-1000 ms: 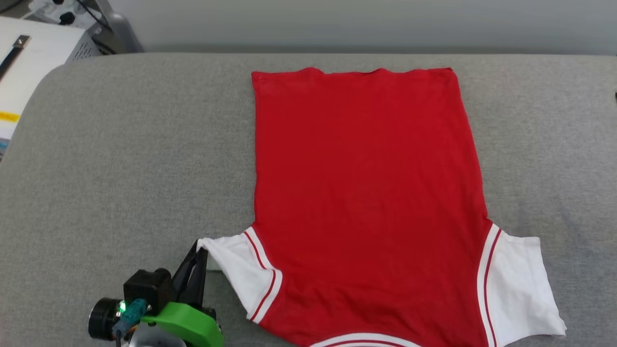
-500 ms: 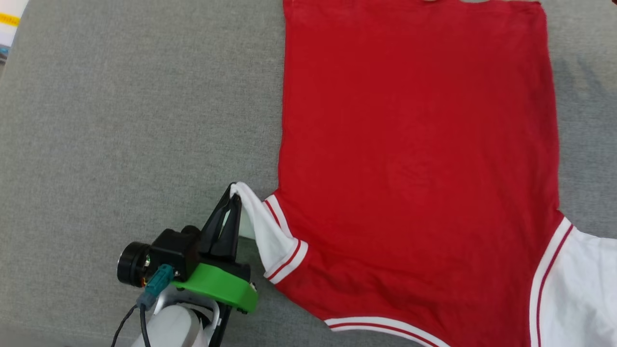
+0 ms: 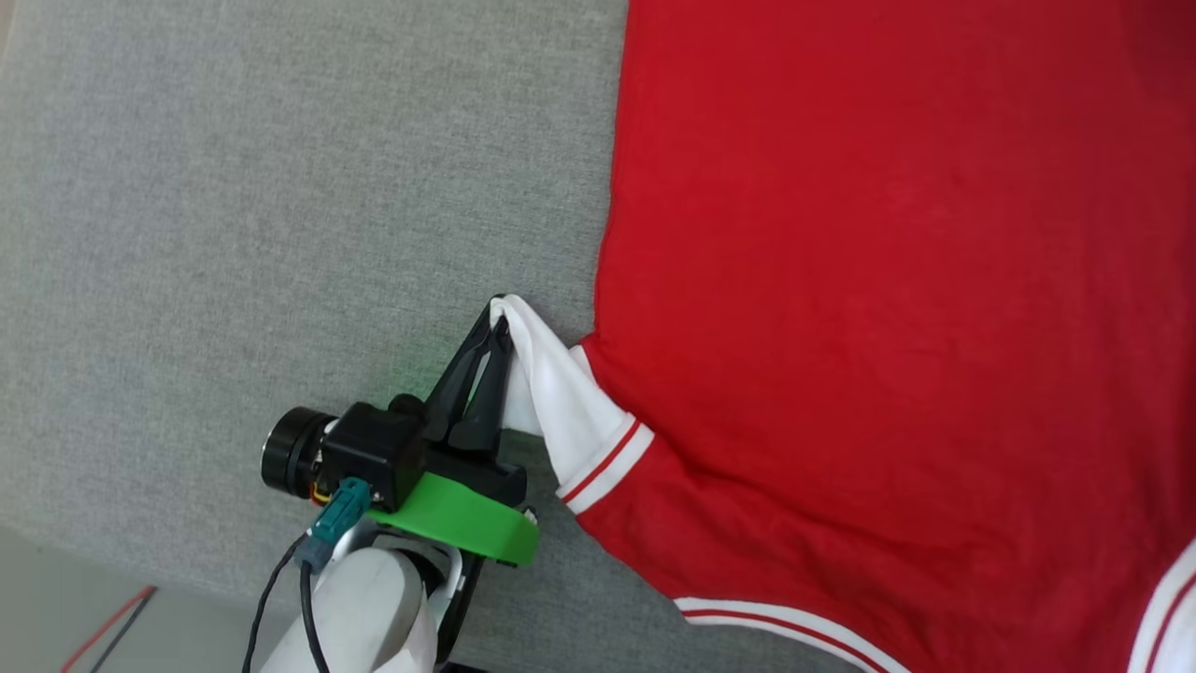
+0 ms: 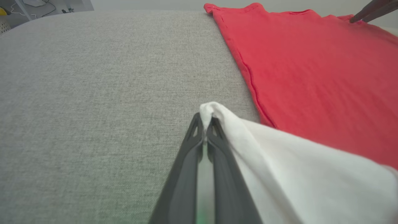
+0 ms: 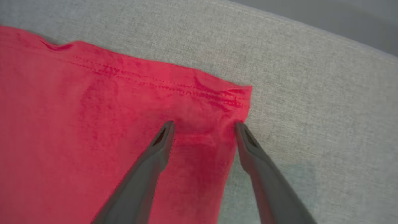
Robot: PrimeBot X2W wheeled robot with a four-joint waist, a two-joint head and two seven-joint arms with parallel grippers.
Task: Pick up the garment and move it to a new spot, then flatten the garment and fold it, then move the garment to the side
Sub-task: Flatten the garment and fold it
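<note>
- garment [image 3: 888, 280]: cut by head view's top, right, bottom edges.
- white sleeve [image 3: 561, 402]: tip hidden inside pinched left gripper [image 3: 498, 313].
- right gripper [image 4: 354, 19]: cropped at left wrist view's top right corner.
- background clutter [image 4: 46, 6], same view: too small to tell.

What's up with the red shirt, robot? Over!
Left gripper: jaws shut on white sleeve. Right gripper: jaws open at far hem corner. Garment flat on grey cushion, no obstacles.

I saw the table [image 3: 234, 187], covered in grey woven fabric with a rounded far corner. On it the shirt [image 3: 888, 280] lay spread flat, plain red side up, its hem near the far edge.
</note>
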